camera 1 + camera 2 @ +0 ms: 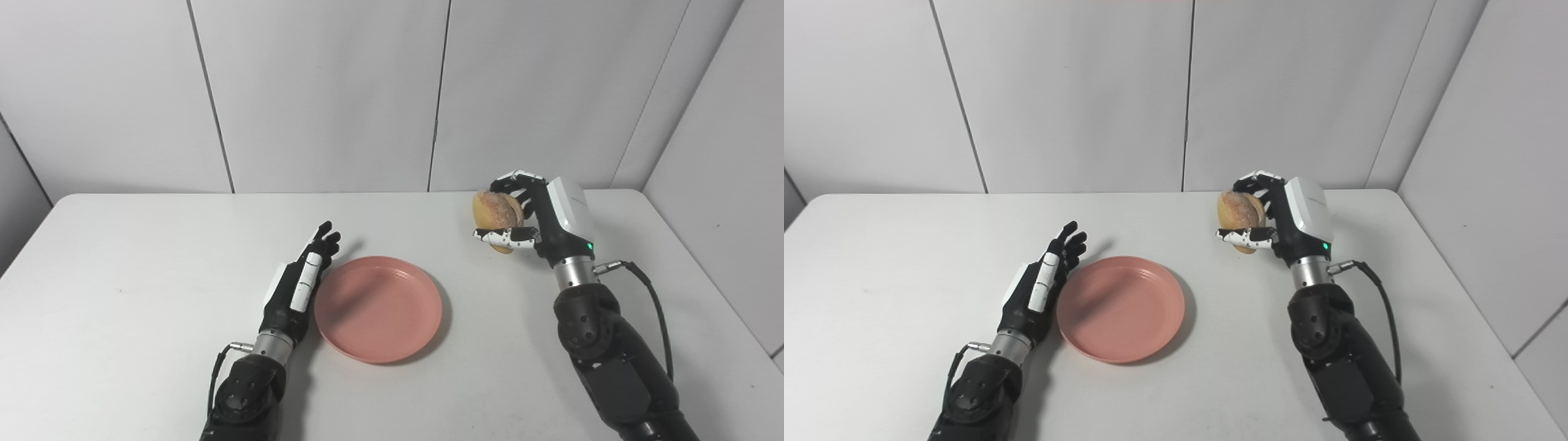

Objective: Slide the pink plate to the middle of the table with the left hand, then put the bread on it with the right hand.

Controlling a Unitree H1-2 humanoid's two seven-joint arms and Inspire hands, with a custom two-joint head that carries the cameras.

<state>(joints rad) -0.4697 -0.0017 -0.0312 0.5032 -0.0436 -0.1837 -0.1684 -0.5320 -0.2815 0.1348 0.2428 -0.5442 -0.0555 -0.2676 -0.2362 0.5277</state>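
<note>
Right hand (531, 222) is clamped on the bread roll (497, 211), up at two o'clock from the pink plate (378, 308) mid-table. Left hand (300, 282), fingers straight and together, rests at its nine o'clock rim. Best carry across, lower centrally, then release.

Both views look down and forward from the robot's head, above the near edge of the white table (122, 257), facing the grey panelled wall (318, 92) at the far side. The two cameras sit side by side, so things lie a little further left in the right eye view. Both share nearly everything: the table top, the pink plate (378, 308) near the middle, both arms rising from the near edge, and the far wall
</note>
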